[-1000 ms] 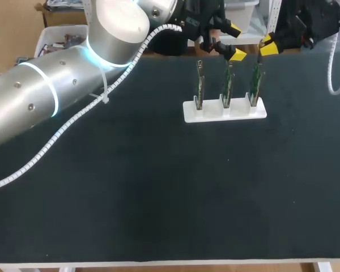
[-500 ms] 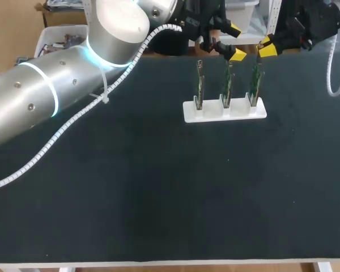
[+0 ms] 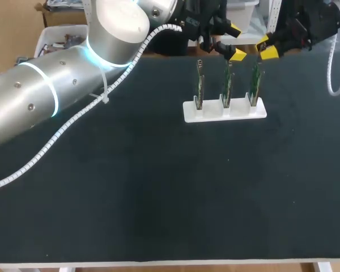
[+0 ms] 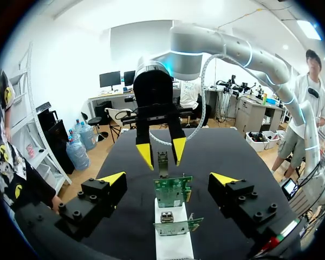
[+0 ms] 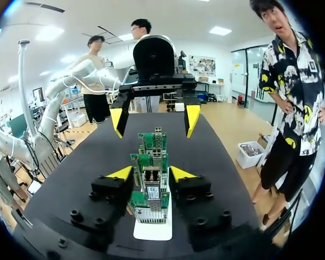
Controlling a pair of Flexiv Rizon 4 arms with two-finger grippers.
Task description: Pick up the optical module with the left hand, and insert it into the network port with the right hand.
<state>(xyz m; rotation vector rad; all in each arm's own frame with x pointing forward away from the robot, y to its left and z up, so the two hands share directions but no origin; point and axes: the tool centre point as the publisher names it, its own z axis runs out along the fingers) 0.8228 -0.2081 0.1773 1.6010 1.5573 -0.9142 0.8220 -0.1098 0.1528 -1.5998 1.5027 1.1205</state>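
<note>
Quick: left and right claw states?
Left claw: open, holding nothing.
Right claw: open, fingers either side of the end card, not gripping it.

Black table — 1 white rack on it.

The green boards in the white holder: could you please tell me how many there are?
3 green boards, upright in a row in the white holder: one at its left end, one in the middle, one at its right end.
</note>
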